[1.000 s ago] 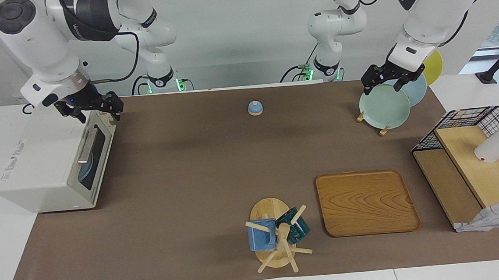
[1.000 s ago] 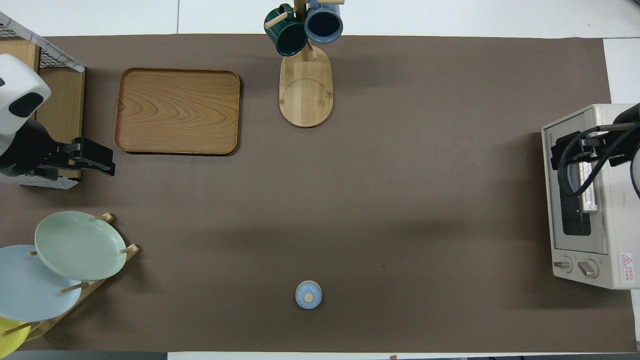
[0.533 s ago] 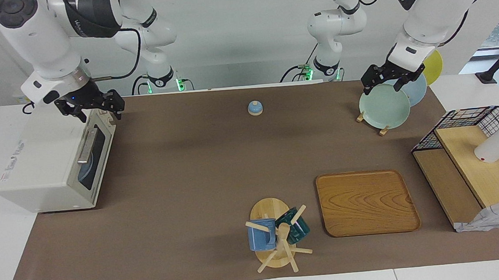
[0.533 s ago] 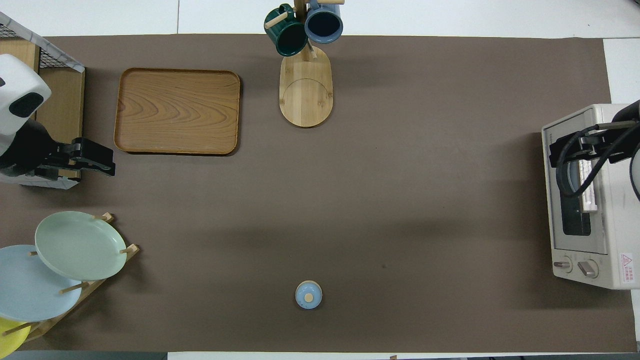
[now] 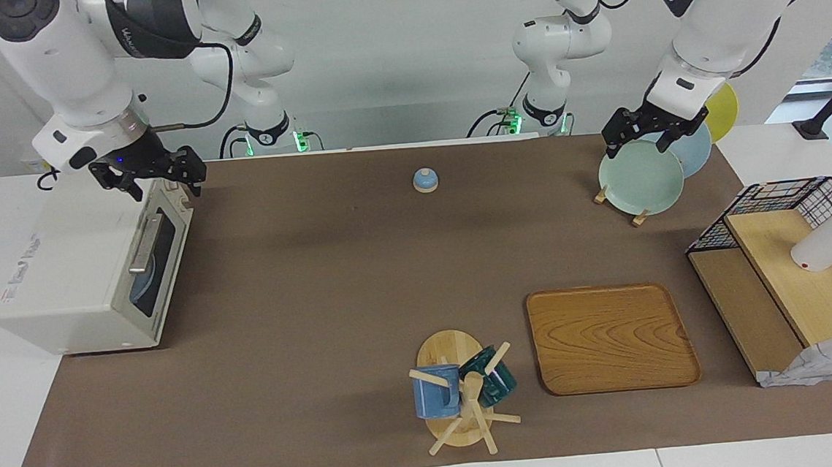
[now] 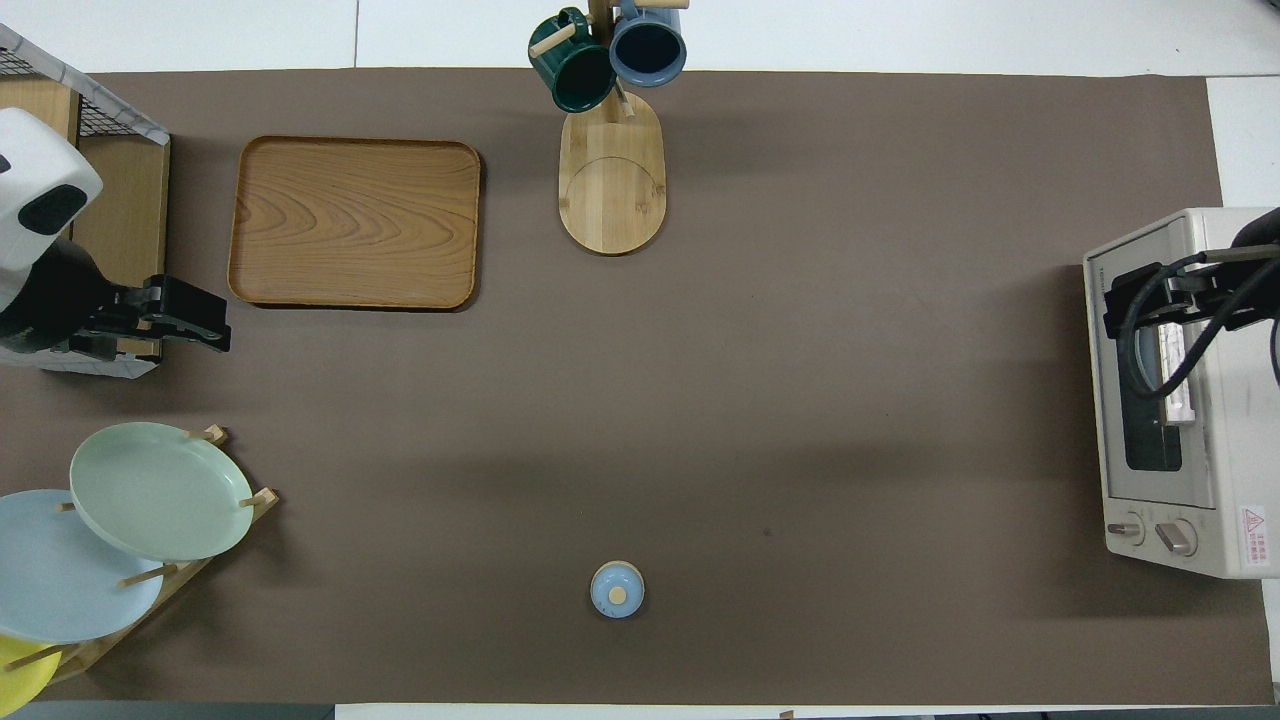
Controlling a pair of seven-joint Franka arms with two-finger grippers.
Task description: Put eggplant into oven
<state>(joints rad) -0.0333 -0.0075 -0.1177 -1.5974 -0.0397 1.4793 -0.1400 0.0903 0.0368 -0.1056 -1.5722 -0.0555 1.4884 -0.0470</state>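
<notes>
Right gripper [image 5: 160, 179] hangs with its fingers spread and holding nothing, just over the top edge of the oven [image 5: 60, 280] by the door's half farther from the robots. That cream-white boxy oven has a dark glass door, shut, with a metal bar handle and two knobs, and sits at the right arm's end of the table. Left gripper [image 5: 645, 138] waits, jaws apart, over the table beside the green plate [image 5: 639, 180].

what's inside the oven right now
The oven door is shut. Through its dark glass a bluish round shape shows, possibly a plate. No eggplant is visible; the rest of the inside is hidden.
</notes>
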